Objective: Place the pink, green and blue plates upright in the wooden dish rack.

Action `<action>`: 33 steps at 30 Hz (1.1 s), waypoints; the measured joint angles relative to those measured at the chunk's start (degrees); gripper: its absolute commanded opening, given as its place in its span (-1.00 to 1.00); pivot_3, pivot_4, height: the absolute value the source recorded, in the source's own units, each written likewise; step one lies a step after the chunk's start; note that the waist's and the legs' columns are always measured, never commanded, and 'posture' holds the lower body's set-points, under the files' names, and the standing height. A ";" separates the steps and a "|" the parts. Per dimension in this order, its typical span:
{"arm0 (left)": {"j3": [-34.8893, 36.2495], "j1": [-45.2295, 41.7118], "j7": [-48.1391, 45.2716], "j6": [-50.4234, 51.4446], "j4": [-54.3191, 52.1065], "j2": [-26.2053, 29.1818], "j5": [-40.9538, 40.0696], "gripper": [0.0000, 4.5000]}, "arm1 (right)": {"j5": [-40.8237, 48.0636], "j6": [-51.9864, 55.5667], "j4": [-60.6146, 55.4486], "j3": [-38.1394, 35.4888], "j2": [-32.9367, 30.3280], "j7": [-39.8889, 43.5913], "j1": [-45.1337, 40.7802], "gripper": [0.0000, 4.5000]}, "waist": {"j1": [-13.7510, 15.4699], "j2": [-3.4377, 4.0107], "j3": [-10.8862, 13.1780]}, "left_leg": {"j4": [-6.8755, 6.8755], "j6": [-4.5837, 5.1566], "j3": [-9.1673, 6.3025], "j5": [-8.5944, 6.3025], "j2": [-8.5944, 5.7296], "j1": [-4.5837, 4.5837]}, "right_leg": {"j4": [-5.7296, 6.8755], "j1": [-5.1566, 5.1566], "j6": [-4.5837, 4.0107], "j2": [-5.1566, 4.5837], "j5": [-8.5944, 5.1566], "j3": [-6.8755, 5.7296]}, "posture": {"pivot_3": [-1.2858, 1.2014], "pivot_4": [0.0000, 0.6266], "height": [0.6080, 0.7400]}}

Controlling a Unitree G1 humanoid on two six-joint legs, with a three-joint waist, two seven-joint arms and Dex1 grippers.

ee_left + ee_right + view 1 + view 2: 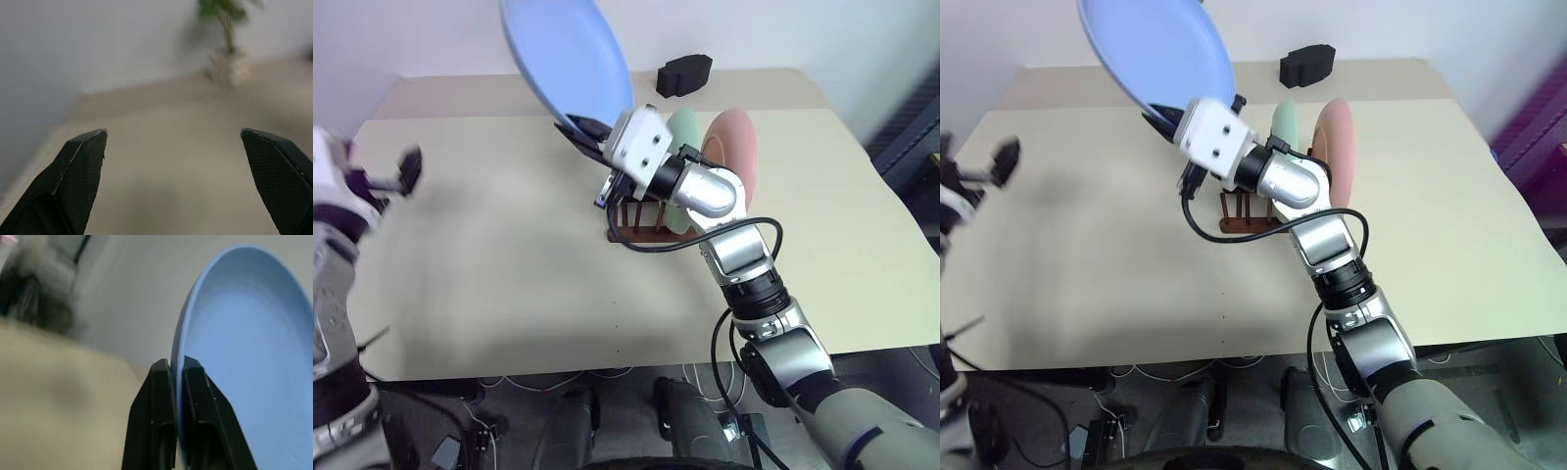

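Two of the three plates already stand on edge in the wooden dish rack (636, 223), which sits near the middle of the bench (509, 284): the green plate (684, 132) and, just to its right in the frame, the pink plate (732, 149), both partly hidden behind the right arm. The rack's front pegs, toward the left in the head views, look unoccupied.

The blue plate (566, 61) is the one left. It hangs in the air at the upper centre of the frame, above and to the left of the rack, tilted rather than vertical. The right pincer (175, 369) is clamped narrowly on its rim, one finger on each face, as the right wrist view shows clearly.

The left pincer (391, 176) sits at the far left of the frame, well apart from the rack, its fingers (80, 161) spread wide and holding nothing.

So the task seems roughly two-thirds done. What remains, by the look of it, is to bring the blue plate down upright into a free slot beside the green one and let go.
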 measured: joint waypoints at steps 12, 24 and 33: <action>-13.70 10.51 -8.62 -8.98 -8.34 -4.35 -1.33 0.99 | 31.43 33.73 -14.71 -12.06 5.31 -12.42 6.34 -1.00 | 0.90 0.02 -0.02 | 0.00 0.01 0.06 0.00 0.02 0.02 | 0.11 -0.15 -0.40 0.00 -0.21 0.07 | 0.03 -0.52 0.94; -18.44 9.08 -10.07 -9.71 -8.35 -4.69 -2.37 0.99 | 34.40 39.02 -15.38 -15.89 5.20 -24.98 8.64 -1.00 | 0.84 0.03 -0.01 | 0.01 0.02 0.15 0.00 -0.05 -0.02 | 0.11 -0.16 -0.37 0.09 -0.22 0.04 | 0.03 -0.52 0.94; -19.34 7.99 -9.97 -9.91 -7.75 -4.85 -2.31 0.99 | 36.34 40.69 -15.38 -16.36 5.28 -28.34 8.93 -1.00 | 0.85 0.03 -0.01 | 0.02 0.03 0.14 0.01 -0.05 -0.04 | 0.10 -0.16 -0.36 0.10 -0.22 0.03 | 0.03 -0.52 0.94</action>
